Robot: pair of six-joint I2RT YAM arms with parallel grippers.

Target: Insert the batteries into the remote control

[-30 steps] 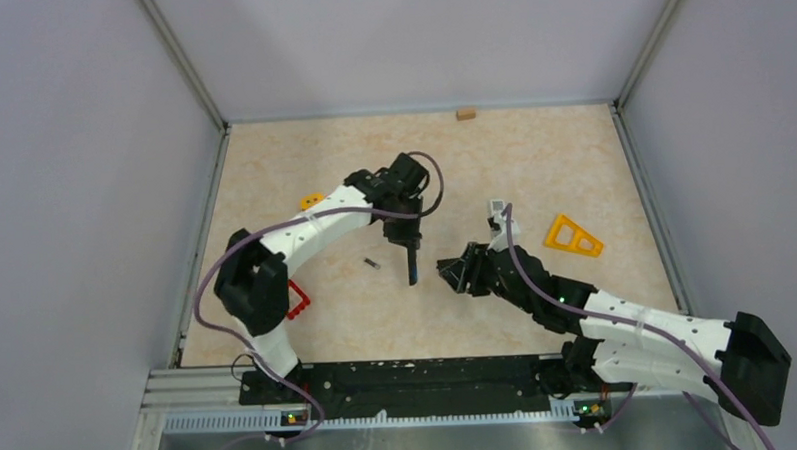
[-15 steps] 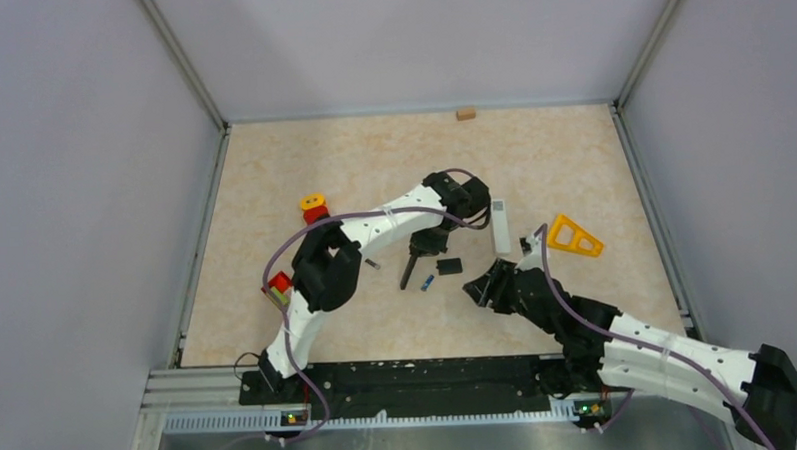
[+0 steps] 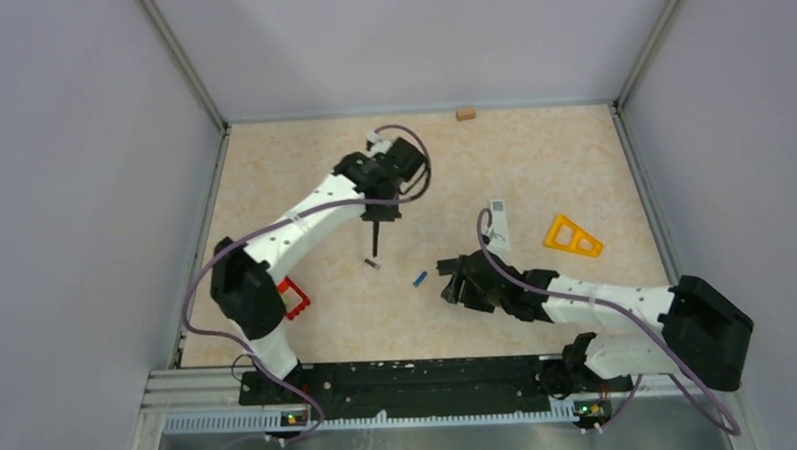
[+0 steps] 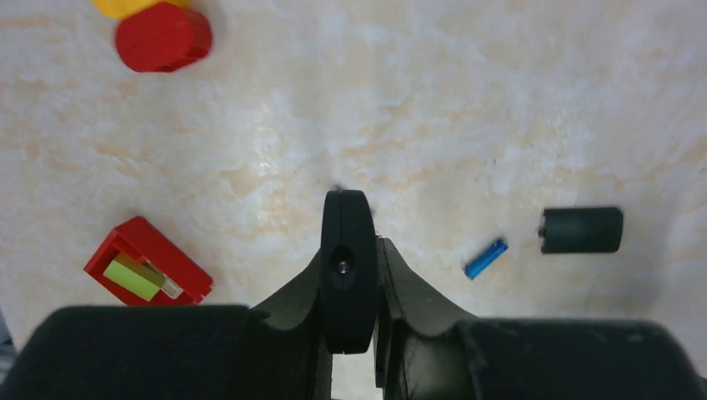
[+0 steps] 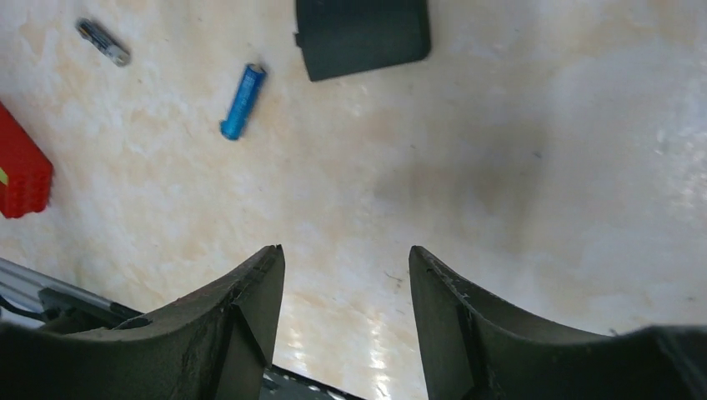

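Overhead view of a beige marbled counter [image 3: 552,160] with two white and black robot arms reaching across it.

The left tool [image 3: 375,222] is clenched on a long slim black remote control [image 3: 375,241], which points down toward the counter. In the left wrist view this remote [image 4: 347,225] appears end-on, pinched between the tool's fingers. Whether its lower end touches the counter cannot be told.

A tiny dark cylindrical battery [image 3: 372,264] lies on the counter just beside the remote's lower end. A tiny blue cylindrical battery [image 3: 419,278] lies further right, between that dark battery and the right tool [image 3: 454,280].

The right tool is released, its two black fingers [image 5: 250,317] spread wide above bare counter. Its wrist view shows the blue battery and the dark battery ahead of it to the left. A small flat black square piece [image 5: 363,33] lies near the blue battery but apart from it.

A long slim white remote control [image 3: 498,221] lies flat beyond the right arm, and an orange triangular frame [image 3: 572,236] lies to its right. A red block with a yellow-green insert [image 4: 148,267] sits near the left arm. A red cylinder [image 4: 163,36] lies well apart from the batteries. A small tan block [image 3: 465,113] rests at the far edge.
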